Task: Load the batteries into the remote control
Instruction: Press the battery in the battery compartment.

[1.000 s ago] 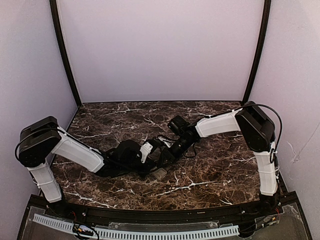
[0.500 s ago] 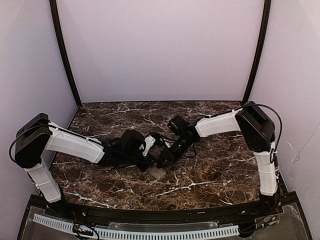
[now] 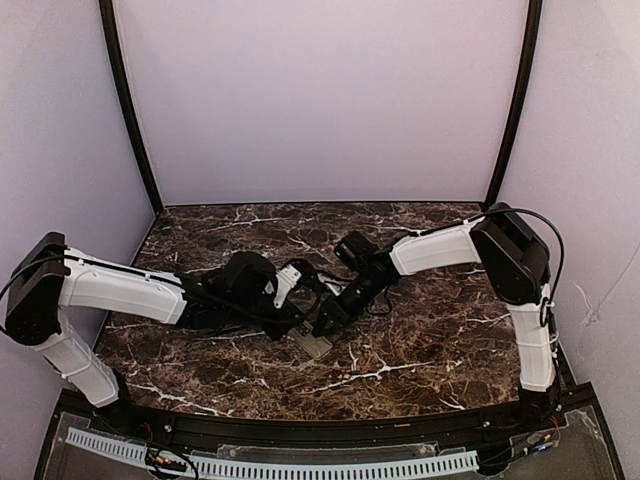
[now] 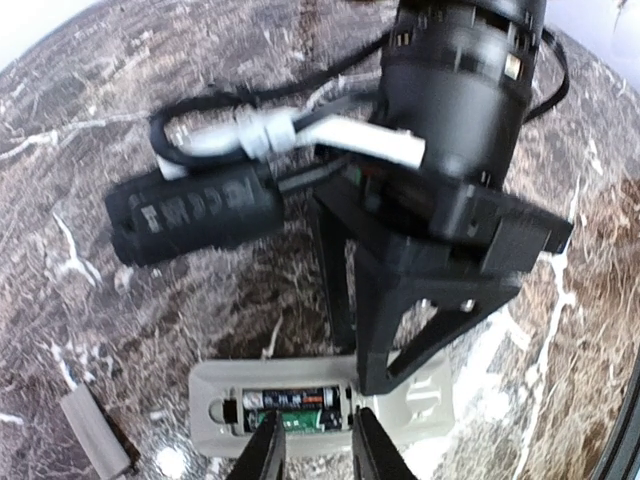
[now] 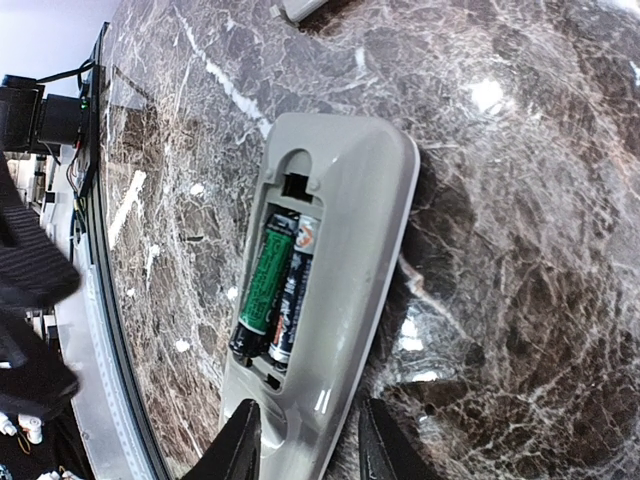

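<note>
The dark marble table (image 3: 430, 350) carries everything. Both arms reach in to its middle: the left arm (image 3: 120, 288) lies low across it from the left, and the right arm (image 3: 435, 248) bends in from the right.

Between their wrists lies the remote control (image 5: 350, 200), flat on the marble with its greyish back up and its battery bay open.

The right gripper (image 5: 308, 415) stands at one end of the remote with its fingers apart and that end between them. Whether they actually press on its sides cannot be told.

The left gripper (image 4: 316, 440) hangs over the bay with a narrow gap between its fingers. It holds nothing, and the right wrist view shows no finger on either cell.

A small grey piece, probably the bay cover (image 4: 95, 435), lies on the marble just beside the remote.

The batteries (image 5: 275, 290) are both in the bay, side by side along its length, one with a green wrap and one dark.

The loading looks nearly done. The green cell's lower end seems to ride a little over the bay's rim, so a press to seat it may be left, and after that perhaps fitting the cover.
</note>
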Motion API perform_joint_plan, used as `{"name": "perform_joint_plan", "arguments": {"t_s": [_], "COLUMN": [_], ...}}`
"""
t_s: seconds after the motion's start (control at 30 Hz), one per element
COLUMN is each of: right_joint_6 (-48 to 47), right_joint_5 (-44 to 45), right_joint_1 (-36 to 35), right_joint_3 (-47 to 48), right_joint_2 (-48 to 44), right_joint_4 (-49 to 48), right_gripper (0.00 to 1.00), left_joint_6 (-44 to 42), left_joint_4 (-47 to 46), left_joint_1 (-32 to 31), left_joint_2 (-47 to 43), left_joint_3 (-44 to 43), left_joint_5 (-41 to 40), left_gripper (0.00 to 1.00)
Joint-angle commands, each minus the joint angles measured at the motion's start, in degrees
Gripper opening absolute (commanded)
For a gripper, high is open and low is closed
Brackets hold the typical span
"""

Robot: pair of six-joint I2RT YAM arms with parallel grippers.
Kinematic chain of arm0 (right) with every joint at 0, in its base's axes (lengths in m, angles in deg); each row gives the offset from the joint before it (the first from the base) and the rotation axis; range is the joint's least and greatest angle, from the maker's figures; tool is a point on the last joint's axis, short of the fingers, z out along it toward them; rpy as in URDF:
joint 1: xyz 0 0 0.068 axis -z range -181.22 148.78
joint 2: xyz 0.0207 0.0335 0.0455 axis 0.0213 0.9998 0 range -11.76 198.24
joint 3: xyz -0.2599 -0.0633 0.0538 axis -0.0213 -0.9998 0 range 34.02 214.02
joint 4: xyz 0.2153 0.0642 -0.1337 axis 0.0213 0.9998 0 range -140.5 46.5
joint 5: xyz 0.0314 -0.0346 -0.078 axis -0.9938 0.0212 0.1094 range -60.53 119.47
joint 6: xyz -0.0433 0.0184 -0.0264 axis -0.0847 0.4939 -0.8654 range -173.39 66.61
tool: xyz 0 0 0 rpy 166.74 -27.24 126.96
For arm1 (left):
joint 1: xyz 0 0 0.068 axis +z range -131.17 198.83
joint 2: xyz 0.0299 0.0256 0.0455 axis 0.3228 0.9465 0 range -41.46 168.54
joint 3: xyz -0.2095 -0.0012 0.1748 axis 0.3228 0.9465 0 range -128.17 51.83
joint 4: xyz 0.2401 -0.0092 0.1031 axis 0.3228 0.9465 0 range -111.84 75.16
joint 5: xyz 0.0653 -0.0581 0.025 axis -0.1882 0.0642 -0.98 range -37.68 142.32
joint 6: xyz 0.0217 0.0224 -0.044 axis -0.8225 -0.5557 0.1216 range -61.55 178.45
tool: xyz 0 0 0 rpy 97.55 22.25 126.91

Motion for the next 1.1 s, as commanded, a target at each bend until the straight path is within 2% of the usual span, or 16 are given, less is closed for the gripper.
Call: {"name": "perform_joint_plan", "arguments": {"t_s": [0.0, 0.77, 1.07], "right_joint_6": [0.76, 0.43, 0.37], "right_joint_5": [3.79, 5.85, 5.48], "right_joint_1": [-1.58, -2.19, -2.47], "right_joint_3": [-0.78, -2.66, -3.24], "right_joint_2": [2.35, 3.06, 2.23], "right_joint_4": [2.0, 2.51, 2.18], "right_gripper": [0.33, 0.33, 0.36], "left_joint_6": [-1.3, -3.58, -3.66], "left_joint_4": [3.09, 2.47, 2.77], "left_joint_1": [0.01, -1.35, -1.34], "left_joint_2": [-0.44, 6.34, 6.38], "left_joint_3": [2.04, -1.12, -1.79], "left_joint_5": [2.59, 2.59, -0.63], "left_gripper": [0.24, 0.23, 0.23]}}
